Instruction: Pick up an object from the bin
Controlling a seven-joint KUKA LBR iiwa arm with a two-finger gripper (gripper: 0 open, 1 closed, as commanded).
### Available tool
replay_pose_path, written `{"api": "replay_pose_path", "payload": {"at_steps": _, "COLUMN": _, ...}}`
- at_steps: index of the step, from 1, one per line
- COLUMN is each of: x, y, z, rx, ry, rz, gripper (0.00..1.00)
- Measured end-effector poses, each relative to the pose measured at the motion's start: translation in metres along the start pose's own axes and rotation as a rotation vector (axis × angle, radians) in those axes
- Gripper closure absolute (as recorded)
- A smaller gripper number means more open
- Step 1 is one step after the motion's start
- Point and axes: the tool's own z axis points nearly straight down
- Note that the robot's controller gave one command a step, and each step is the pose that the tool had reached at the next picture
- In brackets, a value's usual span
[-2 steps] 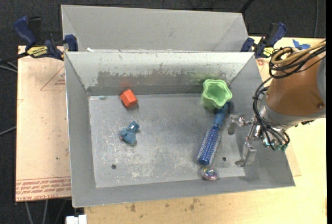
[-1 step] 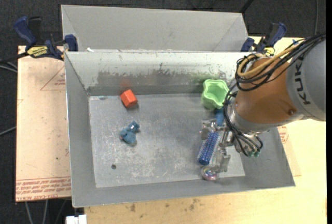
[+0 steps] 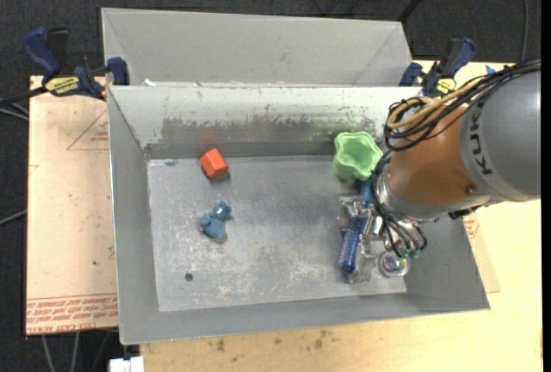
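the gripper (image 3: 362,243) is down low in the lower right corner of the bin (image 3: 129,215), just above the floor. the arm's orange cover (image 3: 426,172) hangs over it from the right. honestly can't tell if the claw is spread or pinched, the wrist and cables hide too much.

a blue stick-shaped thing (image 3: 349,251) is right up against the gripper's left side, running roughly top to bottom in the frame. can't say whether it's being held or is just lying there. there's a small round shiny bit (image 3: 394,265) just right of it, and i can't tell what that is.

a green cup (image 3: 355,154) sits just above the gripper by the back wall. an orange block (image 3: 213,164) is well apart in the upper left of the floor, with a small light-blue lump (image 3: 215,221) below it.
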Motion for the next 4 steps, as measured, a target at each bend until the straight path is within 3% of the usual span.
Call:
{"api": "replay_pose_path", "payload": {"at_steps": 1, "x": -0.0552, "y": -0.0447, "z": -0.0015, "rx": 0.005, "ry": -0.004, "rz": -0.265, "gripper": 0.00}}
{"api": "replay_pose_path", "payload": {"at_steps": 2, "x": -0.0543, "y": -0.0396, "z": -0.0009, "rx": -0.001, "ry": -0.002, "rz": -0.273, "gripper": 1.00}}
{"api": "replay_pose_path", "payload": {"at_steps": 4, "x": -0.0544, "y": -0.0394, "z": -0.0009, "rx": -0.001, "ry": -0.002, "rz": -0.275, "gripper": 1.00}}
